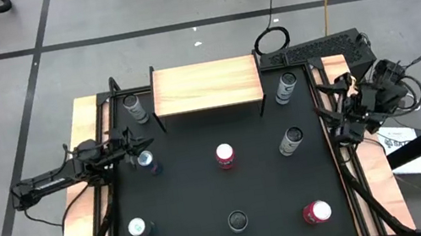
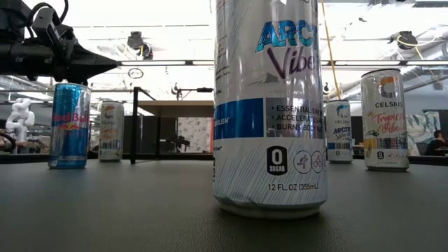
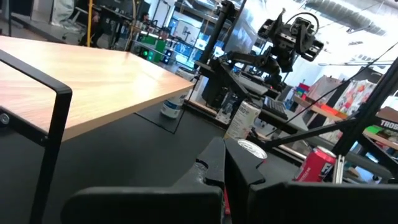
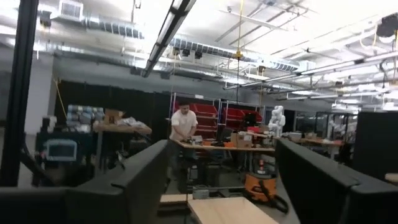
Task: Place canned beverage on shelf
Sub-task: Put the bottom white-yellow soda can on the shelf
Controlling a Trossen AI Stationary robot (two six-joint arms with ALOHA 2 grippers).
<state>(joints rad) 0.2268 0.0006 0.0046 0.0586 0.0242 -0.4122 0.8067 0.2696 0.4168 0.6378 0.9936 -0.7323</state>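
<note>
**Observer:** Walk me across the table. What worries you?

**Me:** Starting at the left edge: my left gripper has its fingers pressed together with nothing between them, and it hangs just beside the blue can. I judge that the likeliest trouble. If I swing that arm toward the middle without lifting, the closed tip could clip the can and tip it, and a rolling can would head for the others.

**Observer:** And the shelf?

**Me:** The shelf stands at the middle of the far edge, its board bare, no can on it yet. A grey can stands just off its left legs and another grey can just off its right legs. Coming in low from either side, I could knock one of them or catch a black leg and shove the whole shelf.

**Observer:** The centre?

**Me:** The red can stands alone mid-table, well apart from its neighbours. The dark-topped can by the near edge sits right against the low camera and fills much of that view, so I cannot trust it for judging height.

**Observer:** Right side?

**Me:** My right gripper is out past the right edge, fingers spread wide, holding nothing. Its wrist camera looks into the room, not at the table, so reaching in I'd be aiming from overhead alone.
</note>
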